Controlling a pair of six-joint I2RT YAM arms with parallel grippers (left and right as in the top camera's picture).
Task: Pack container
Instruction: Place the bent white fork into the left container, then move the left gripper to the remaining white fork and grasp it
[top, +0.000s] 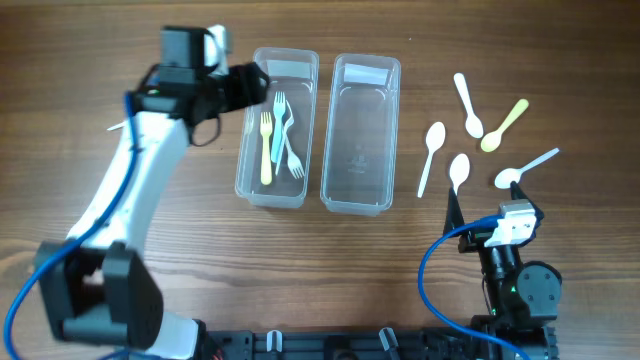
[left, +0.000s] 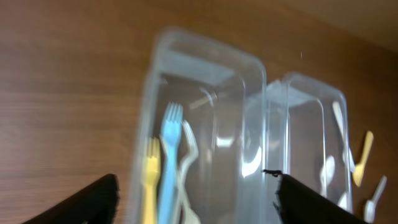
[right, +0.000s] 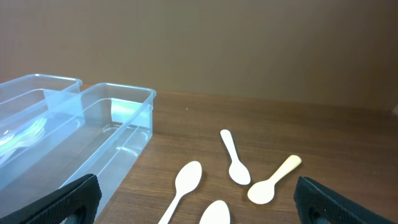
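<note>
Left gripper (top: 250, 88) hovers at the upper-left rim of the fork container (top: 270, 202), pincer spread wide, nothing in it. Inside the container lie a yellow fork (top: 266, 150), a blue fork (top: 279, 120) and a white fork (top: 293, 155). The empty container (top: 358, 150) stands just to its right. Five spoons (top: 432, 155) lie farther right on the table (top: 200, 260). Right gripper (right: 199, 208) is well to the lower right, fingers apart, empty.

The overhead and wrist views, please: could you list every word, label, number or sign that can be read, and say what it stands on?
No text can be read in any view.
Embossed mark on the floor of the empty container: too small and faint to read.
</note>
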